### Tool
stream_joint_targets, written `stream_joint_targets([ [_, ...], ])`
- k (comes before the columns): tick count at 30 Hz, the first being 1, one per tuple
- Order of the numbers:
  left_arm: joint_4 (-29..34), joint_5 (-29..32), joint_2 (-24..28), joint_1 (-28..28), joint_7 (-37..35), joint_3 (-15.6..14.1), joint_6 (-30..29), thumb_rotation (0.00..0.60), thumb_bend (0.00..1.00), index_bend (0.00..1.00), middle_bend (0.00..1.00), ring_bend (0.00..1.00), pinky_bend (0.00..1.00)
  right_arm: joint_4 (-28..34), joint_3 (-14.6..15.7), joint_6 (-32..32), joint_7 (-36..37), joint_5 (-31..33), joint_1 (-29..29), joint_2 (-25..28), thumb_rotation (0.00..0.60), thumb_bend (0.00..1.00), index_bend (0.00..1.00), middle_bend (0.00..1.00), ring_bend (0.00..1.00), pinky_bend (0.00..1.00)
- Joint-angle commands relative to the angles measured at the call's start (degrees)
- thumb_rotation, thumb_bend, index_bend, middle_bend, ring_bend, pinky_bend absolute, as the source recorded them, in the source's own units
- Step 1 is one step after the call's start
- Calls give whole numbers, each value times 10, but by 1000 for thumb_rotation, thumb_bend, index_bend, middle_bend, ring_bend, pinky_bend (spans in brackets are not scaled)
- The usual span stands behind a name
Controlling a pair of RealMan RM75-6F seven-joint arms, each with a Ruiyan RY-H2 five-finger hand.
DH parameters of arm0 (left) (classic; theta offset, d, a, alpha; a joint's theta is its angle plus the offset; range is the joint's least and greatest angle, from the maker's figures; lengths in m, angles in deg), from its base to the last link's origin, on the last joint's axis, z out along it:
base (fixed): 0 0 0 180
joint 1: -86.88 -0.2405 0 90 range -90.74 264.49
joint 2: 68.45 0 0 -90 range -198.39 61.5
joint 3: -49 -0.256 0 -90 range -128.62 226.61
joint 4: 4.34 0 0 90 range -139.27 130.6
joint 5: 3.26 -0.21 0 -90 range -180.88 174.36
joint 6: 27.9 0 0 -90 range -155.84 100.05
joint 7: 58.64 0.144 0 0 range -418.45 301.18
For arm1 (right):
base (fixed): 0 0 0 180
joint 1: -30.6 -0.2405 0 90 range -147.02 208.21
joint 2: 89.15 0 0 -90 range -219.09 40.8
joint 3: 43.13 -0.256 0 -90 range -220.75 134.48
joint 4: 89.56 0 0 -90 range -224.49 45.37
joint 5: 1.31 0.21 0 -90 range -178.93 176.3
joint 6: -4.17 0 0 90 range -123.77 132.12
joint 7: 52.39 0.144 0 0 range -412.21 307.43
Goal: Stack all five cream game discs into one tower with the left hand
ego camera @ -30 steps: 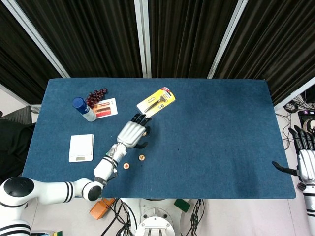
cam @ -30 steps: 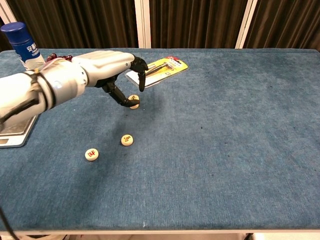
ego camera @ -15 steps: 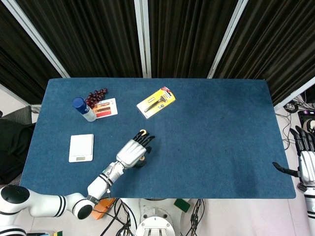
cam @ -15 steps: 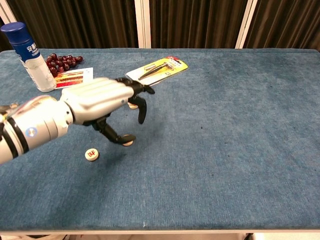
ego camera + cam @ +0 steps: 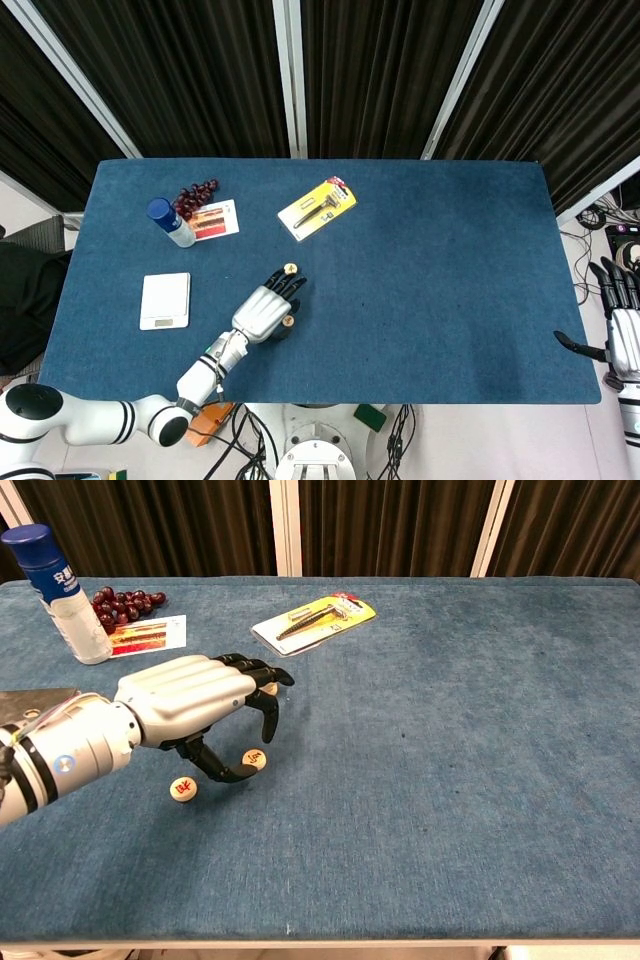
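The left hand [image 5: 205,705] hangs low over the near-left part of the blue worktop [image 5: 480,780], palm down, with its dark fingers [image 5: 262,695] curved downward and the thumb reaching under toward a cream disc [image 5: 255,759] that lies flat on the cloth. In the chest view the thumb tip is just beside this disc, perhaps touching its edge, but no finger is closed around it, so I judge the hand as released and holding nothing. A second disc [image 5: 182,789] with a red mark lies a little nearer and more to the left, apart from the first. In the head view a third disc [image 5: 290,268] shows just beyond the fingertips, and the first [image 5: 287,321] peeps out at the side of the hand. I cannot find all five discs in these pictures; some may be hidden under the hand, and I also cannot tell if any disc already sits on another. The right hand [image 5: 618,330] waits off the right edge of the worktop with its fingers spread and nothing in it. The step in hand seems to be the reach for a single disc, so the tower looks hardly begun. The next move calls for a fine pinch of thumb and finger on the thin rim of the disc, then a straight lift without dragging it on the cloth.
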Motion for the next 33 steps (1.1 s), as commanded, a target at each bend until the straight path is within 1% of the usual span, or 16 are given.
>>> stream_joint_targets([
  [1, -7, -4, -4, -3, -3, 1, 3, 551, 305, 417, 40, 0, 0, 2, 0, 1, -2, 0, 1, 1, 600, 116, 0, 0, 0, 0],
  [6, -20, -10, -9, -8, -10, 2, 7, 553, 307, 418, 40, 0, 0, 5, 0, 2, -5, 0, 1, 1, 600, 116, 0, 0, 0, 0],
  [17, -41, -22, -17, -18, -29, 8, 14, 563, 333, 460, 40, 0, 0, 14, -1, 2, -14, -2, 0, 4, 600, 116, 0, 0, 0, 0],
  [21, -45, -26, -19, -20, -34, 10, 17, 582, 368, 485, 40, 0, 0, 16, -1, 3, -15, -1, 1, 4, 600, 116, 0, 0, 0, 0],
  [24, -46, -28, -19, -21, -37, 12, 19, 591, 376, 494, 40, 0, 0, 17, -1, 4, -15, -1, 2, 5, 600, 116, 0, 0, 0, 0],
  [28, -34, -29, -9, -19, -47, 27, 20, 592, 376, 495, 40, 0, 0, 17, -1, 6, -16, -2, 2, 6, 600, 116, 0, 0, 0, 0],
  [33, 1, -16, 17, -2, -54, 66, 29, 592, 373, 495, 40, 0, 0, 16, -2, 6, -14, -2, 1, 5, 600, 116, 0, 0, 0, 0],
])
